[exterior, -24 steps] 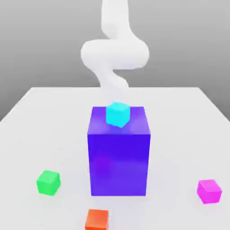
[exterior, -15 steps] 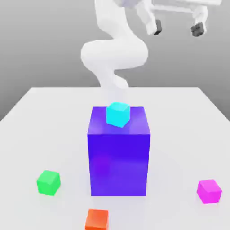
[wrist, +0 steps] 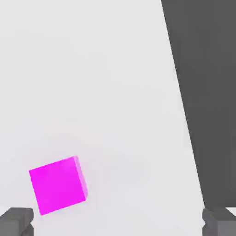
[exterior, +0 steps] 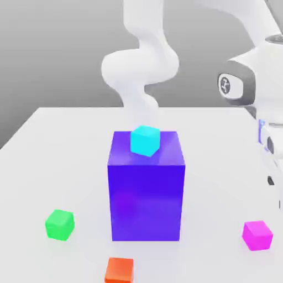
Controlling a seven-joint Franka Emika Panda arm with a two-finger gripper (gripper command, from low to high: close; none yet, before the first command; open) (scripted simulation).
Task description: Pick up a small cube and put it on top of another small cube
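Legible text: none. One round emblem on the arm's wrist housing [exterior: 225,85]; its mark cannot be read.

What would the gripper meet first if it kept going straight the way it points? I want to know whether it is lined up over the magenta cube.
Probably the bare white table: the magenta cube lies off-centre beside one finger of the open gripper.
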